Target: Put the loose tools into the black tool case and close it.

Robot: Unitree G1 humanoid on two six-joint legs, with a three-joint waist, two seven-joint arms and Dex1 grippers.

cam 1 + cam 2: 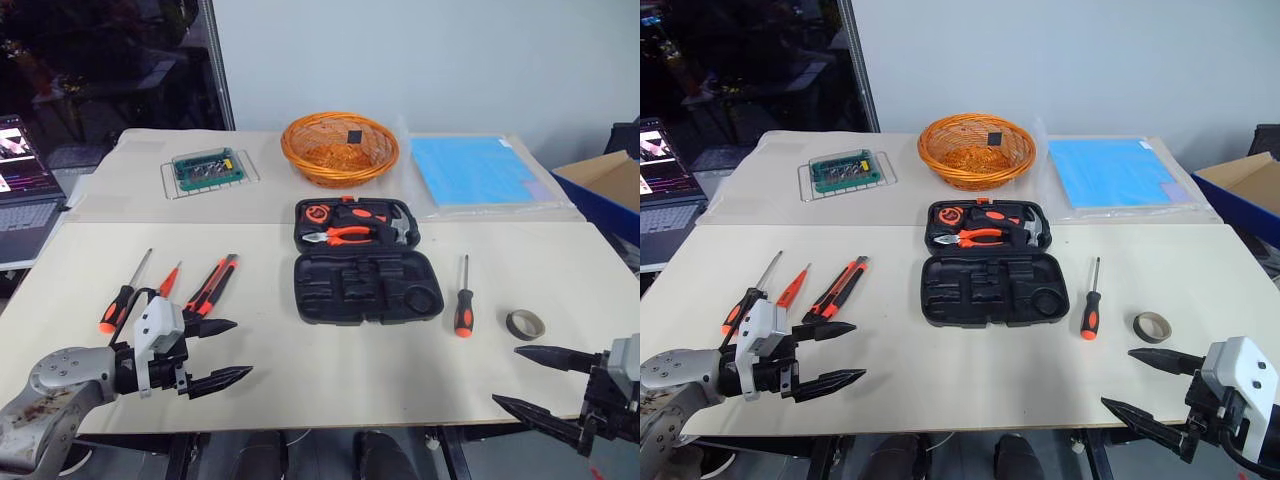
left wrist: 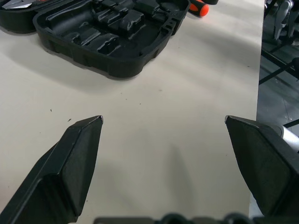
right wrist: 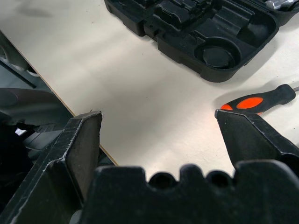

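The black tool case lies open in the middle of the table. Its far half holds pliers and a hammer; its near half has bare recesses. To its left lie two orange-handled screwdrivers and a flat orange-and-black knife tool. On its right are another screwdriver and a dark tape ring. My left gripper hovers open near the front edge, just in front of the knife tool. My right gripper is open at the front right, in front of the tape ring. Neither holds anything.
An orange wicker basket stands behind the case, with a green-topped clear box to its left and a blue sheet to its right. A laptop sits at far left, and a cardboard box at far right.
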